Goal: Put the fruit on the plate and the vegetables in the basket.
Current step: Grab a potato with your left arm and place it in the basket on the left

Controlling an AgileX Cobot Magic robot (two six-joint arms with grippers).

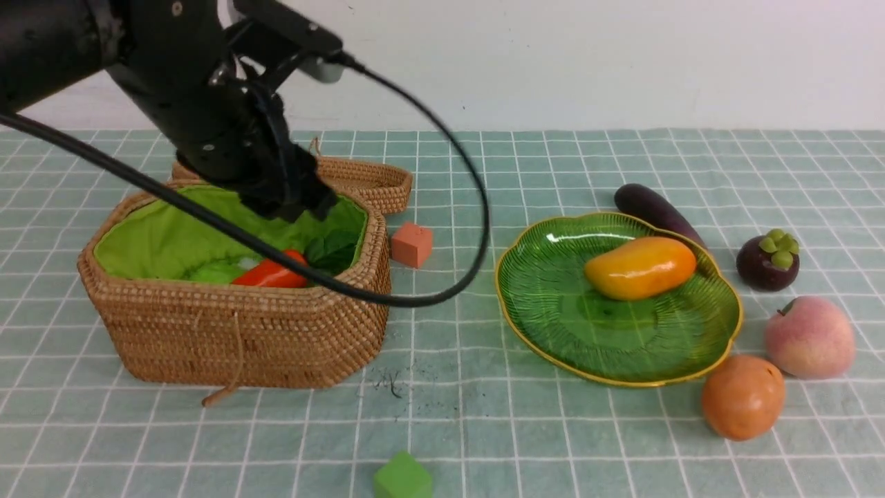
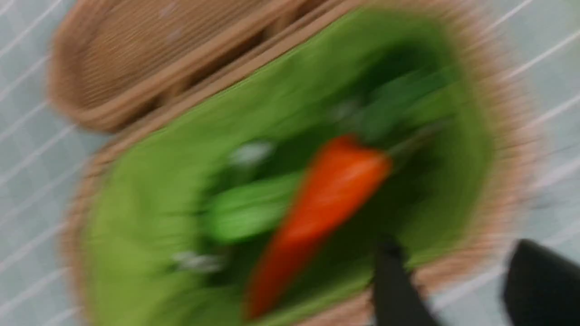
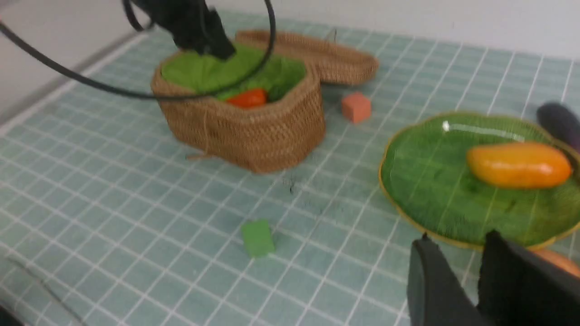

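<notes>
The large octagonal woven tan wicker basket [image 1: 242, 339], lined with bright green fabric, stands on the left of the pale teal checked tablecloth [image 1: 484, 429]. Its hinged wicker lid [image 1: 366, 181] lies open behind it. Two vegetables lie inside, side by side: a toy orange carrot with green leaves [image 1: 273, 274] and a bumpy light-green gourd [image 2: 244, 208].

The wide, shallow, translucent green glass plate with a wavy gold rim [image 1: 553, 304] sits on the right and holds one fruit, the glossy yellow-orange mango [image 1: 640, 267].

Four pieces lie on the cloth around the plate and basket. The long dark-purple eggplant [image 1: 653, 209] lies just behind the plate. The small dark-purple mangosteen with a green cap [image 1: 767, 261] and the fuzzy pink peach [image 1: 809, 337] are to the plate's right. The round brown-orange potato [image 1: 743, 397] is by its near right rim. That makes three fruits, one of them plated, and four vegetables, two of them in the basket.

There are two cubes: a salmon-pink cube [image 1: 412, 243] just right of the basket and a green cube [image 1: 402, 477] at the near edge.

The left gripper [image 1: 304, 200] hangs over the open basket, its fingers apart and holding nothing, though the wrist picture is blurred. The right gripper [image 3: 457, 240] is above the cloth near the plate, with a narrow gap between its fingers and nothing between them.
</notes>
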